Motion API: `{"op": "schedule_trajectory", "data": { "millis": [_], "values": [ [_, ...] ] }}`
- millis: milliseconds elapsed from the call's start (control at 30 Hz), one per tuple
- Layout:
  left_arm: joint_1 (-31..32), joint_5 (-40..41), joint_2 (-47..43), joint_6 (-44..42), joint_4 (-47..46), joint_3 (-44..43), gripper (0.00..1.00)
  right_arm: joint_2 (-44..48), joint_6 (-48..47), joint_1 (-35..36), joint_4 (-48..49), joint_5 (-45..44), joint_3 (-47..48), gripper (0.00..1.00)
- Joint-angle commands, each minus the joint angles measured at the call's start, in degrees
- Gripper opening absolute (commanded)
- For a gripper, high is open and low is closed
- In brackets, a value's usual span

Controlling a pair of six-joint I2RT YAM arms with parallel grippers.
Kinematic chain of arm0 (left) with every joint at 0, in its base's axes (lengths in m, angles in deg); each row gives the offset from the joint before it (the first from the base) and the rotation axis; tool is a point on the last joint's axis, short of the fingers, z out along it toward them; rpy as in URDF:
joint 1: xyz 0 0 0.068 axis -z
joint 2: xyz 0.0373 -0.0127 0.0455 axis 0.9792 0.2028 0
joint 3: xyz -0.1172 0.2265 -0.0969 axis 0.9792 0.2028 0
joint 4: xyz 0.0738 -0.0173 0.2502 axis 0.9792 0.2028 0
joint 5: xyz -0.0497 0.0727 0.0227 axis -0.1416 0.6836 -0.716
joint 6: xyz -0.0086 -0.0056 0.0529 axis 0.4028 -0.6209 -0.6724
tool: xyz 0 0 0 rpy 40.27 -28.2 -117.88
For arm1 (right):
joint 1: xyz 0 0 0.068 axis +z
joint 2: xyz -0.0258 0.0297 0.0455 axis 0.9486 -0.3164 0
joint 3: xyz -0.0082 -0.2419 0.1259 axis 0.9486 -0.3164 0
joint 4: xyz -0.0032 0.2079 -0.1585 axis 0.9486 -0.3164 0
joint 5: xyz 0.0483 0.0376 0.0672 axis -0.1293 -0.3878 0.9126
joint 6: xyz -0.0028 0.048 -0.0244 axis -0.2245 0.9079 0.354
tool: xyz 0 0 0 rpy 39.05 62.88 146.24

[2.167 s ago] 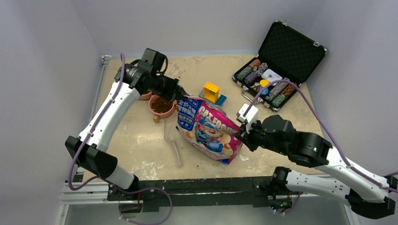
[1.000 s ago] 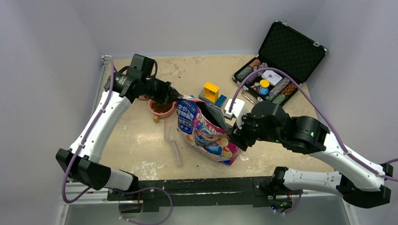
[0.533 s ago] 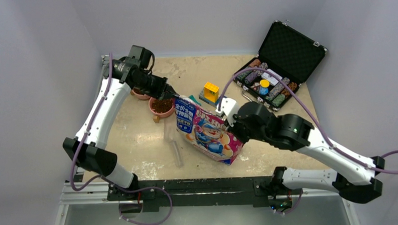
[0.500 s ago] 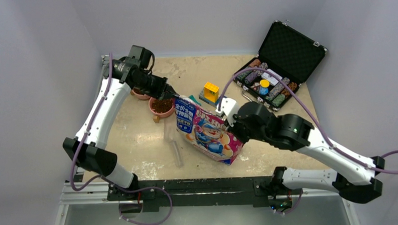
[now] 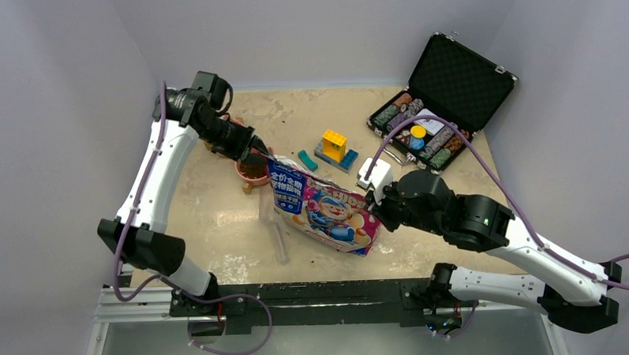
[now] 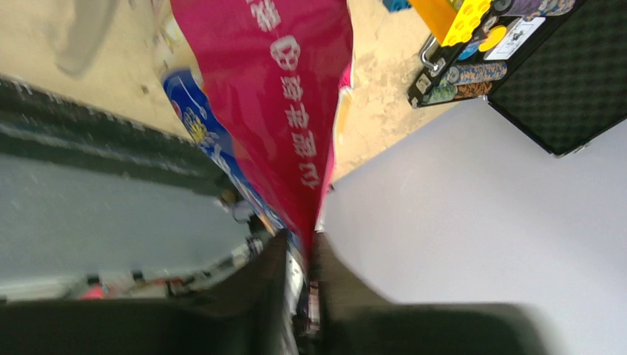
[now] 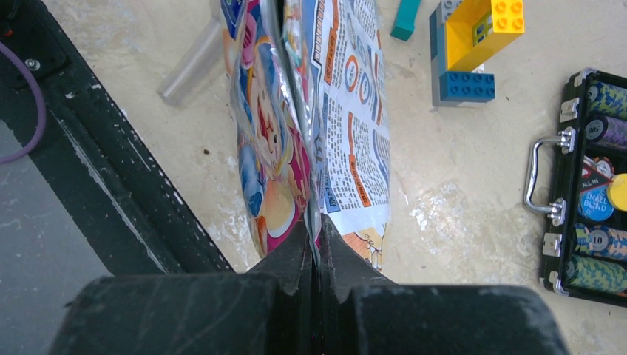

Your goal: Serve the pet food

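Bag (image 5: 322,209) has stayed about as high, mouth dragged left to the pink bowl (image 5: 243,177). Left gripper (image 6: 302,248) is opening around its far corner; right gripper (image 7: 316,237), re-clamped, holds the near-right edge. Kibble (image 5: 254,172) seemingly in the bowl; pouring looks ready.

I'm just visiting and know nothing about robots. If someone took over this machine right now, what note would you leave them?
Left end effector: opening around a top corner of the bag, right beside the bowl.
Right end effector: shut on the bag's opposite edge.
Bag: spans between both arms, its left-held end at the bowl.
Done: kibble appears to be in the bowl already.
Left: probably check the portion, then set the bag down and release it.
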State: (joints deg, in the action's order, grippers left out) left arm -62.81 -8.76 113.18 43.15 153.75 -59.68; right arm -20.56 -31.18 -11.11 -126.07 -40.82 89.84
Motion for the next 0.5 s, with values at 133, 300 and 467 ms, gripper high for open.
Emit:
{"op": "schedule_trajectory", "data": {
  "millis": [133,300,467],
  "values": [
    [2.9,5.1,-8.0,3.5,-12.0,6.9,0.59,-1.7,-0.6,-0.2,-9.1,1.6,5.6,0.2],
    [4.9,5.6,-6.8,3.9,-11.5,5.8,0.59,-6.6,-2.2,-0.2,-6.9,1.9,10.0,0.51],
    [6.1,5.9,-6.6,5.2,-12.6,5.9,0.58,-13.8,-3.8,-0.2,-5.8,-2.0,15.1,0.57]
  ]
}}
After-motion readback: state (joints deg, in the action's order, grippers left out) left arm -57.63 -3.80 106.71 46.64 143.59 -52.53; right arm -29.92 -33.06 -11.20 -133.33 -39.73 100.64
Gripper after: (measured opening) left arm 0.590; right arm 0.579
